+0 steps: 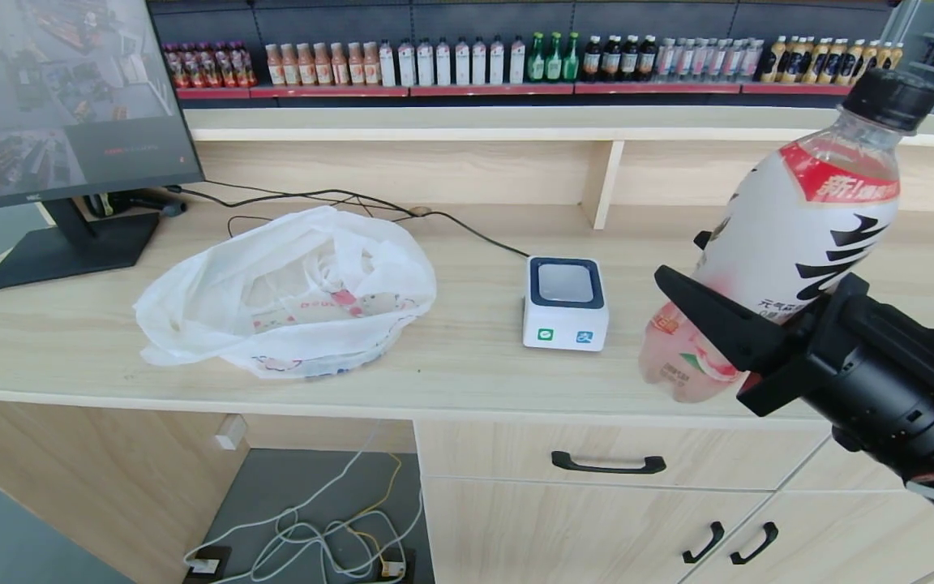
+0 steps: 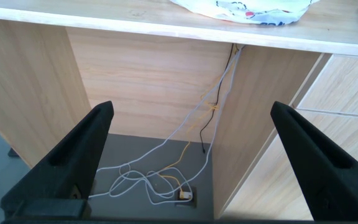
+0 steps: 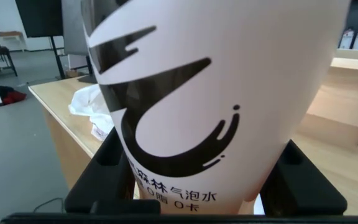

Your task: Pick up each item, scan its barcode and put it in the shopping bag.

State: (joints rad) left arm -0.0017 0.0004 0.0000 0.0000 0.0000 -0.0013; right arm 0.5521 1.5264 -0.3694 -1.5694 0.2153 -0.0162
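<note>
tilted bottle (image 1: 799, 235) (white label), right of scanner (image 1: 565, 302), bag (image 1: 289, 292)

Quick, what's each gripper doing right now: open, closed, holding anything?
Left gripper: open, holding nothing.
Right gripper: closed on the bottle, held above the counter.

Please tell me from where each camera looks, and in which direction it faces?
Head view: from the head, forward and down onto the counter with shopping bag and scanner; the right gripper holds the bottle.
Left wrist view: low before the counter, facing the cables under it; the left gripper is open.
Right wrist view: close behind the bottle, facing across the counter.
Shared: all three show the shopping bag; head and right wrist show the bottle.
</note>
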